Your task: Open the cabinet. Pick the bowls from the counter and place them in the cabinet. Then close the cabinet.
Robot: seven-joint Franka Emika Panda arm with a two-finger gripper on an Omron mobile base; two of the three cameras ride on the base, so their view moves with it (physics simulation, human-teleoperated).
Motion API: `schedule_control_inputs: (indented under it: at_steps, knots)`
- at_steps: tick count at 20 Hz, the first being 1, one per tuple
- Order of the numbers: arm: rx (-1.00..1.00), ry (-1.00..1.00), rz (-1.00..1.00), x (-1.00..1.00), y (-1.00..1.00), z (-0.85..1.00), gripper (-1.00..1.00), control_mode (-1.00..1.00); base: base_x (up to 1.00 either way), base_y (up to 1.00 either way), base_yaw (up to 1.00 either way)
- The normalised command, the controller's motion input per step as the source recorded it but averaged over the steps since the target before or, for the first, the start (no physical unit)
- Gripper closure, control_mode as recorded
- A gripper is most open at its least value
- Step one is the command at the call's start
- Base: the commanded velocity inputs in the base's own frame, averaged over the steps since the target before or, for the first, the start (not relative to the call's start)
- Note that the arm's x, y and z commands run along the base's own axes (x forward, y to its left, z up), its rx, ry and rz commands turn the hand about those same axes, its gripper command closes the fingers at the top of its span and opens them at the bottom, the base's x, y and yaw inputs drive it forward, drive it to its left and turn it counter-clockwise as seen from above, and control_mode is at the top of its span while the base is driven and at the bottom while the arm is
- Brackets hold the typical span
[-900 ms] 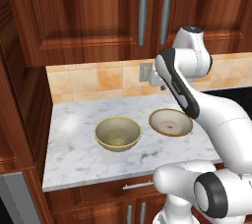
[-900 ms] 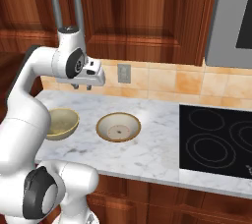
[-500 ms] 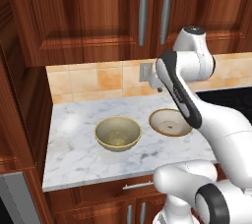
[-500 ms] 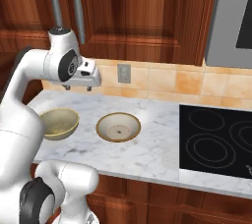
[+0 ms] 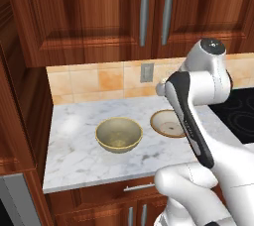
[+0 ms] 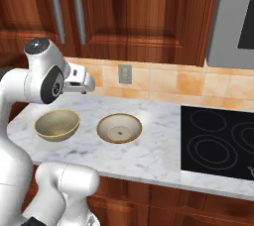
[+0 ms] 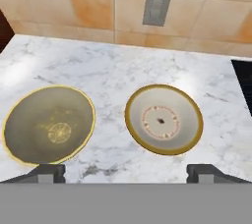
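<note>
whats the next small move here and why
Probably keep drawing the hand back and tilting it up to face forward, ready for the cabinet. Its fingers stand wide open and empty above the counter, and both the shallower bowl and the deeper bowl sit untouched below. The cabinet doors look closed, so opening them should come first.

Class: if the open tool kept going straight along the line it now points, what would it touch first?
Probably the bare marble counter in the gap between the deep bowl and the shallow bowl. The tool points down between them, though depth is hard to judge and either rim might catch a fingertip.
</note>
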Motion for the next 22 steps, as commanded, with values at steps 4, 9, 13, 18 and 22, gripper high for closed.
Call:
schedule_control_inputs:
  at_steps: [4, 9, 13, 18, 22]
  knots:
    - [-0.01, -0.31, 0.01, -0.26, 0.06, 0.41, -1.00, -1.00, 0.00, 0.00, 0.00]
    - [0.00, -0.29, 0.05, -0.25, 0.04, 0.47, -1.00, -1.00, 0.00, 0.00, 0.00]
    - [0.00, -0.24, 0.08, -0.24, 0.00, 0.49, -1.00, -1.00, 0.00, 0.00, 0.00]
    - [0.00, -0.26, 0.07, -0.21, 0.01, 0.56, -1.00, -1.00, 0.00, 0.00, 0.00]
    - [0.00, -0.14, 0.01, -0.05, 0.00, 0.47, -1.00, -1.00, 0.00, 0.00, 0.00]
